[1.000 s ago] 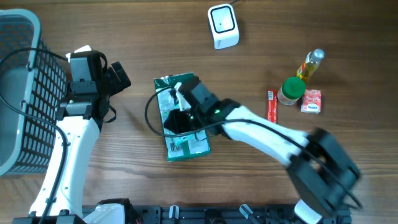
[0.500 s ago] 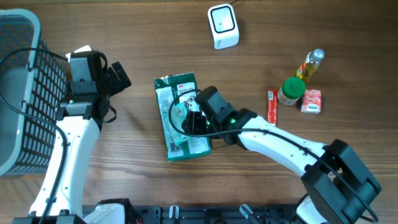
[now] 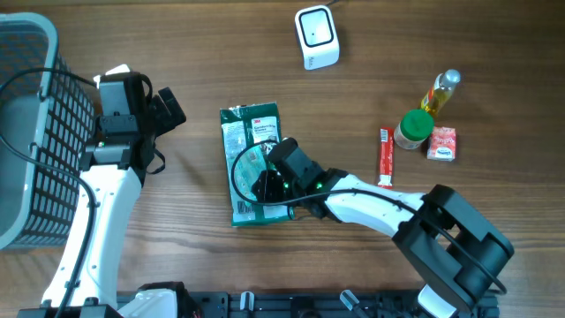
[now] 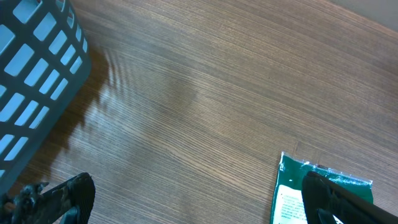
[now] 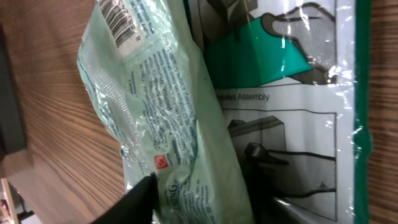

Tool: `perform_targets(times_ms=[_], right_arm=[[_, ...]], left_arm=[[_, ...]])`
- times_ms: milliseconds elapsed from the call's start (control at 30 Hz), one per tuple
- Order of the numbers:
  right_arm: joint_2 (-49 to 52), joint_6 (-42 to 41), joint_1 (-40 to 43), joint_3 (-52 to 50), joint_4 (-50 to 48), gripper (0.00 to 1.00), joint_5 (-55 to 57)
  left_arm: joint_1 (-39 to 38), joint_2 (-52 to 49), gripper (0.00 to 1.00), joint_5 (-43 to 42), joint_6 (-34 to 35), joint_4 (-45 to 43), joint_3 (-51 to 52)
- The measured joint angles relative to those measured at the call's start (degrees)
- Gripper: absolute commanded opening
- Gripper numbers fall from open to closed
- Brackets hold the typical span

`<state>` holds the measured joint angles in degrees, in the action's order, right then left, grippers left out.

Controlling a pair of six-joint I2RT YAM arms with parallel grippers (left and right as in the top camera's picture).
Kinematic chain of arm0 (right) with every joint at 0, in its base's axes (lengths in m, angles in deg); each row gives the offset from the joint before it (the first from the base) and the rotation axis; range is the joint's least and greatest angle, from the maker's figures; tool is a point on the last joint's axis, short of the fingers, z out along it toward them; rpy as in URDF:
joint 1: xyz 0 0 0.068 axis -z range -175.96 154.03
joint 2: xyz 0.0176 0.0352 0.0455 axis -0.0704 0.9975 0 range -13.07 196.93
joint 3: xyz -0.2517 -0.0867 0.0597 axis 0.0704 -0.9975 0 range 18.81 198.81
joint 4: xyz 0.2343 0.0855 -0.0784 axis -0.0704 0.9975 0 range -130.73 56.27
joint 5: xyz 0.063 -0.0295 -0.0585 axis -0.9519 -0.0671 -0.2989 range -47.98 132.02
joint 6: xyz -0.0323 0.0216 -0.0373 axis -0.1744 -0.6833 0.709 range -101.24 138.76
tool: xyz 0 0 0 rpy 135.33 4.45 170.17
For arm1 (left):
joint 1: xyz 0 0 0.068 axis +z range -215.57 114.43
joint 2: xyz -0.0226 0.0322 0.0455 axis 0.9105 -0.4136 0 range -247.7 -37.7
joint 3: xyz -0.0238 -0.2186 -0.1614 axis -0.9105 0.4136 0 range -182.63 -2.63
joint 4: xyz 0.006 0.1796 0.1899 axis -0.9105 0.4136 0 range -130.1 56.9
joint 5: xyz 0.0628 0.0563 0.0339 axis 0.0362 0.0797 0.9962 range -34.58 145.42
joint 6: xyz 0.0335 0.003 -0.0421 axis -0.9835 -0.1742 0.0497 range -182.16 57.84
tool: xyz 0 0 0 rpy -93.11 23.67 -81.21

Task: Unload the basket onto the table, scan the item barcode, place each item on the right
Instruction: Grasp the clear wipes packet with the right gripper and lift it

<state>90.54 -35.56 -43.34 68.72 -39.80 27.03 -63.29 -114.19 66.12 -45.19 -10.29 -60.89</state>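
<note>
Centrally, crinkled glossy green plastic packet (image 3: 252, 132), grained wooden table (image 3: 353, 106)

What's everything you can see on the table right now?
3M package: one, green, table centre.
barcode scanner: one, white, far side.
oil bottle: one, yellow, right side.
jar: one, green-lidded, right side.
sachet: one, red, left of the jar.
small packet: one, red-white, right of the jar.
basket: one, grey, left edge.
table: one, brown wood.
left end effector: one, black, open, near the basket.
right end effector: one, black, on the 3M package.
</note>
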Motion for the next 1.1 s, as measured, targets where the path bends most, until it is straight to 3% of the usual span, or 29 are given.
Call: perform_targets(times_ms=[433, 533, 633, 867, 933, 1100], right_arm=[[-2.7, 0.6, 0.6, -0.2, -7.1, 0.35, 0.3], [-2.8, 0.8, 0.7, -0.2, -7.0, 0.45, 0.7], [-2.1, 1.3, 0.7, -0.2, -7.2, 0.47, 2.0], [2.7, 1.3, 0.6, -0.4, -14.4, 0.46, 4.4], [3.2, 1.3, 0.5, -0.4, -15.3, 0.4, 4.6], [3.9, 1.5, 0.5, -0.4, -15.3, 0.4, 4.8]], left_arm=[[0.0, 0.0, 1.0, 0.0, 0.0, 0.0, 0.0], [0.0, 0.0, 1.0, 0.0, 0.0, 0.0, 0.0], [0.0, 0.0, 1.0, 0.0, 0.0, 0.0, 0.0], [0.0, 0.0, 1.0, 0.0, 0.0, 0.0, 0.0], [0.0, 0.0, 1.0, 0.0, 0.0, 0.0, 0.0], [0.0, 0.0, 1.0, 0.0, 0.0, 0.0, 0.0]])
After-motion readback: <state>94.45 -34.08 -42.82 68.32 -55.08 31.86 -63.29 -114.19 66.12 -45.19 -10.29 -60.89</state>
